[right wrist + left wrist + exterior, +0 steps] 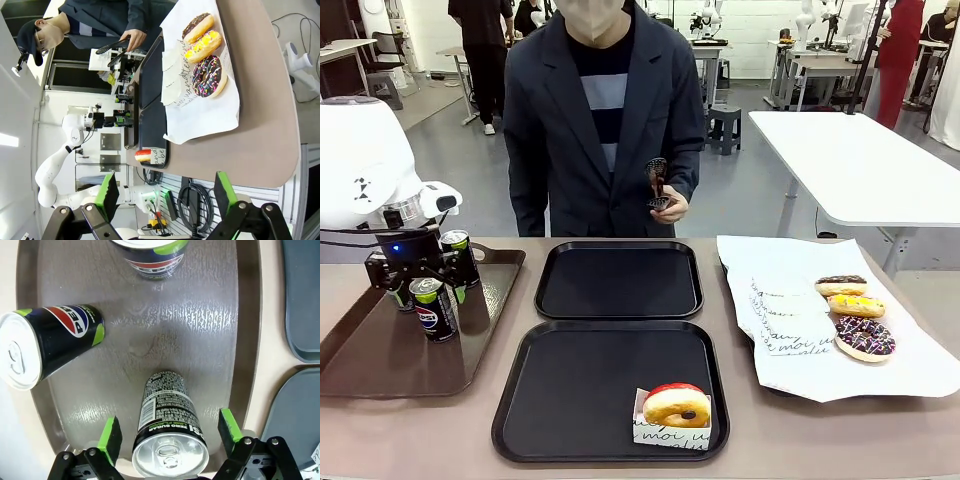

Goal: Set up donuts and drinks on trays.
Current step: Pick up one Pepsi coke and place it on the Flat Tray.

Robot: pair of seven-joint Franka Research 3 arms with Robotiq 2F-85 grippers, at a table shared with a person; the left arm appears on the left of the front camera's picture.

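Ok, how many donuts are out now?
4: red-iced donut on the near black tray; chocolate donut, yellow donut and dark sprinkled donut on the white paper at right. None look hidden.

Smooth grey floor stretching far beyond the left gripper, large white rectangular table well off to that gripper's right, small dark grey stool past it, grey metal workbenches against the white back wall, even indoor light

Cans upright — donut on tray
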